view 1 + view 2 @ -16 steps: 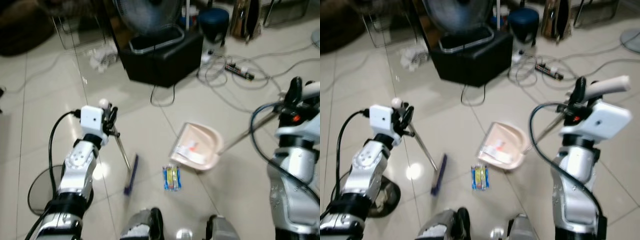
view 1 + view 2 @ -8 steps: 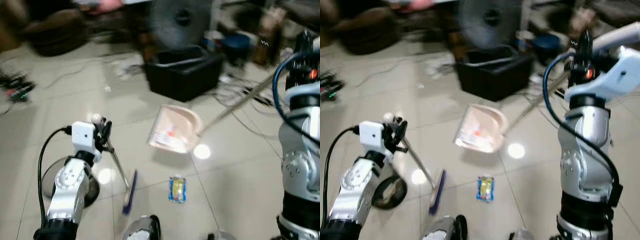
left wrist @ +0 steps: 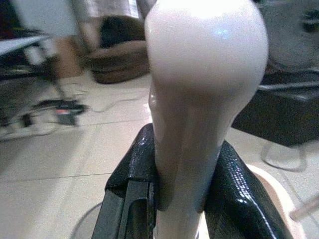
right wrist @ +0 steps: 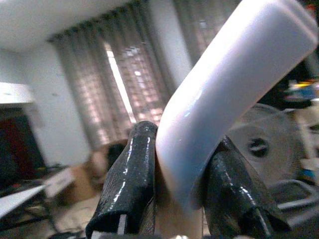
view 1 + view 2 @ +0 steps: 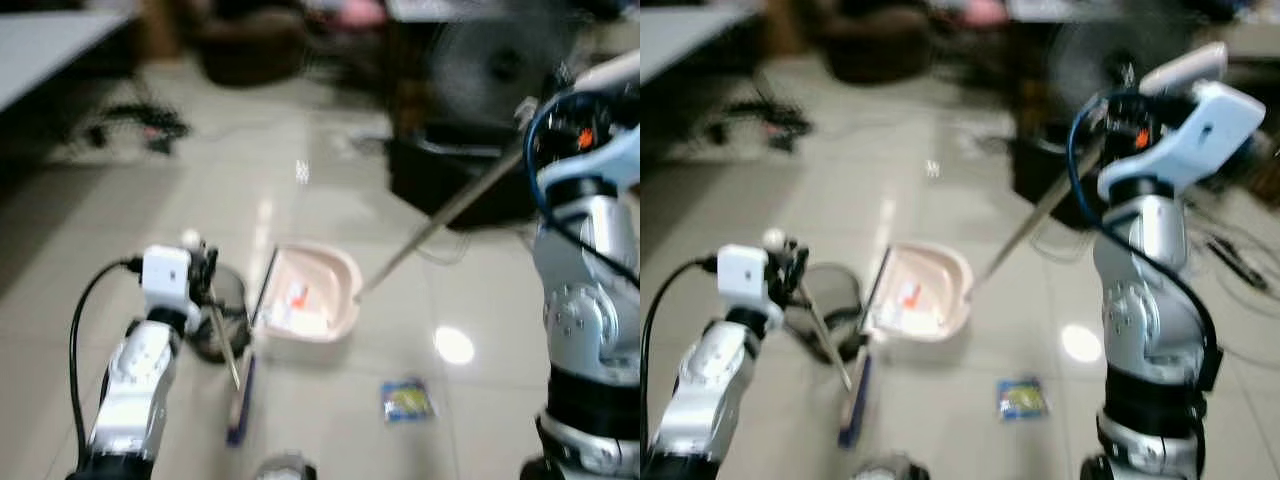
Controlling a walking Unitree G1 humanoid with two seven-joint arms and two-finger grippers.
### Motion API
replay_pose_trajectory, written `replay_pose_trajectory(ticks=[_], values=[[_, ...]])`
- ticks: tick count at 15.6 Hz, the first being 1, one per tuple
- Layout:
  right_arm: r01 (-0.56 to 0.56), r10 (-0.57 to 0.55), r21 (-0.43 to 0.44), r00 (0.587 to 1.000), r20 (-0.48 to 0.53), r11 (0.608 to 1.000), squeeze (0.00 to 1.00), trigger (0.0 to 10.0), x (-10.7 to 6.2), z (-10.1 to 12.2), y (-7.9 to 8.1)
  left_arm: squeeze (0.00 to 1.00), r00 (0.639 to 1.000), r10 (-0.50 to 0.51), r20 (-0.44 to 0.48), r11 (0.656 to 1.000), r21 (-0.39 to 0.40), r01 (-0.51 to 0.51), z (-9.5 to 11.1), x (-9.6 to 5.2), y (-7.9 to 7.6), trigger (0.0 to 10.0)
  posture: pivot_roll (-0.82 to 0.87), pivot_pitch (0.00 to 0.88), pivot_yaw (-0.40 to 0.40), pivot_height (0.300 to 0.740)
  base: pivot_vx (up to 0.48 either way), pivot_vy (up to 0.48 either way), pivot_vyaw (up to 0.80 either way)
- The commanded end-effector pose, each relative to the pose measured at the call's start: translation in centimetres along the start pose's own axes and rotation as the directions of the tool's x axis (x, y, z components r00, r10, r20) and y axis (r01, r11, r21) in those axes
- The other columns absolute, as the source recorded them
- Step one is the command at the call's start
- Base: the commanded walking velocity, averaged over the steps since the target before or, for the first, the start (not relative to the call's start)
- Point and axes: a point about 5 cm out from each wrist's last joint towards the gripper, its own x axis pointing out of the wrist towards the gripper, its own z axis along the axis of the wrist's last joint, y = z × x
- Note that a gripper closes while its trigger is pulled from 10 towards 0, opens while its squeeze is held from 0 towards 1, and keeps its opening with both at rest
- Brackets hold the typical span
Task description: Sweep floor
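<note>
While the left end effector (image 5: 200,262) pinches the broom (image 5: 238,400) and the right end effector (image 5: 1120,90) pinches the dustpan (image 5: 310,300) handle, the wrapper (image 5: 405,398) lies unswept on the floor (image 5: 330,200) near the pan, though some litter is already in it.

Open tile floor (image 5: 120,220) lies ahead on the left. The pink dustpan (image 5: 308,300) and a blue-and-yellow packet (image 5: 405,400) take up the middle; a blurred black box (image 5: 450,180), probably with a fan behind, blocks the right.
</note>
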Motion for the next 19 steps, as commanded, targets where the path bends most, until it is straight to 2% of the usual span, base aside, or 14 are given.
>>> replay_pose_trajectory(ticks=[1, 4, 9, 13, 19], values=[[-0.001, 0.000, 0.020, 0.999, 0.041, 1.000, 0.00, 10.0, 0.5, 1.0, 0.0, 0.00, 0.997, 0.005, 0.072, 1.000, 0.022, -0.007, 1.9, 0.4, -0.1, 10.0, 0.02, 0.000, 0.057, 0.740, 0.000, 0.000, 0.80], [0.009, -0.010, 0.035, 0.999, 0.034, 0.999, 0.00, 10.0, 0.7, 0.9, -0.2, 0.00, 0.996, -0.005, 0.085, 0.998, 0.063, -0.001, 2.5, 0.2, -0.4, 10.0, 0.02, 0.000, 0.052, 0.740, 0.000, 0.000, 0.80], [0.060, -0.063, 0.050, 0.997, 0.051, 0.997, 0.00, 10.0, 1.3, 0.9, -0.9, 0.00, 0.995, 0.024, 0.096, 0.998, 0.050, -0.028, 2.6, 0.4, -0.4, 10.0, 0.01, 0.001, 0.059, 0.740, 0.000, 0.000, 0.80], [0.088, -0.091, 0.075, 0.995, 0.045, 0.993, 0.00, 10.0, 1.2, 0.5, -1.3, 0.00, 0.996, -0.001, 0.086, 0.998, 0.059, -0.004, 2.5, 0.7, -1.2, 10.0, 0.01, 0.017, 0.056, 0.740, 0.329, 0.000, 0.00], [0.126, -0.132, 0.102, 0.990, 0.057, 0.987, 0.00, 10.0, 1.6, 0.5, -1.9, 0.00, 0.998, 0.008, 0.067, 0.999, 0.046, -0.011, 2.1, 0.5, -0.9, 10.0, -0.01, 0.029, 0.069, 0.740, 0.383, 0.000, 0.00]])
